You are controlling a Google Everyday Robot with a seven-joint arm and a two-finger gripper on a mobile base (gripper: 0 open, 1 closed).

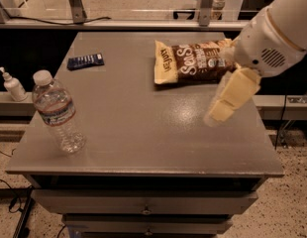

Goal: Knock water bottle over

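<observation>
Gripper [220, 110] is hanging over the right side of the counter [143, 138], coming in from the upper right on that fat white arm [272, 38], and it sits just near of the chip bag's right end. Honestly can't tell if it's spread or pressed together from this angle; it just reads as one cream-coloured wedge pointing down and left, and it isn't holding anything. Water bottle [58, 114] is way over on the left, standing upright close to the near-left corner of the counter, white cap on top, with the blue, red and white label band around its upper half. So it's well apart from the gripper, with a lot of grey counter between them. Chip bag [188, 61] lies flat toward the far right, and a small dark blue packet [85, 60] lies flat at the far left. Little white pump bottle [13, 85] sits off the counter on the ledge to the left. Drawers [143, 202] run below the near edge.
</observation>
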